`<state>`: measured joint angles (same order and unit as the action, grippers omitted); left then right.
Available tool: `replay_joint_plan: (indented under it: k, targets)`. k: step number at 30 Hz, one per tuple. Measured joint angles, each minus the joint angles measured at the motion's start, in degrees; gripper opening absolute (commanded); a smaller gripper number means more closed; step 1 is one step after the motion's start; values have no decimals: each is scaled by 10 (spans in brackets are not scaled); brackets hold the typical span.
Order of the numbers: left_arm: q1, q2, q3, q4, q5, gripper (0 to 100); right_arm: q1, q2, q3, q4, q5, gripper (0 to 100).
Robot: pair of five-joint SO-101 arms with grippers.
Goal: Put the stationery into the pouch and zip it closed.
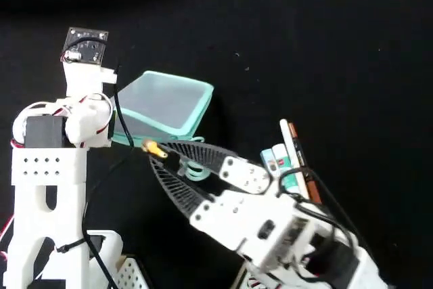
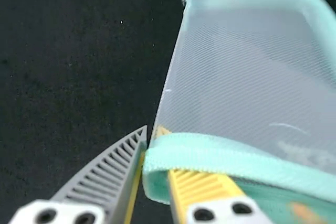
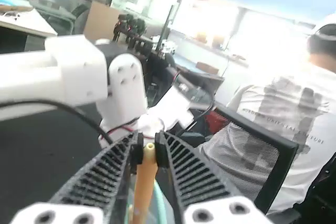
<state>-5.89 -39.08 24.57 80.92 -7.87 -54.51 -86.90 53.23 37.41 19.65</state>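
Observation:
A teal mesh pouch (image 1: 166,99) lies flat on the black table. My left gripper (image 2: 152,132) is shut on the pouch's (image 2: 247,77) teal zip edge at one corner, with a grey finger (image 2: 113,169) outside and a yellow one (image 2: 197,187) under the rim. My right gripper (image 1: 157,150) hangs just in front of that pouch edge, shut on a yellow-orange pen (image 1: 154,148). In the right wrist view the pen (image 3: 144,182) stands between the black fingers (image 3: 102,179). More stationery (image 1: 292,157), pens and small teal-and-white items, lies in a pile to the right.
The left arm's white body (image 1: 47,187) stands at the table's left front, close to the pouch. The right arm (image 1: 270,225) stretches across the front middle, beside the stationery pile. Bare black table lies behind and to the right of the pouch.

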Motion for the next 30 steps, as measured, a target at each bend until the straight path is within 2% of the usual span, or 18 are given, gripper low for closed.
replay_joint_plan:
  k: [7,15,22,25,28,30]
  targets:
    - [0,0,-55,57,2,30,22,5,59,-55,66,12]
    - [0,0,-188,169,-17,30,54,3,63,-57,87,12]
    - [-1,10,-217,193,-18,30,72,156,25,-67,112,19]
    - [-1,33,-218,193,-18,30,74,218,-43,-42,98,92]
    - [-2,62,-219,193,-18,30,74,265,-121,25,75,172]
    - [-2,75,-219,193,-18,30,74,287,-173,79,63,177]
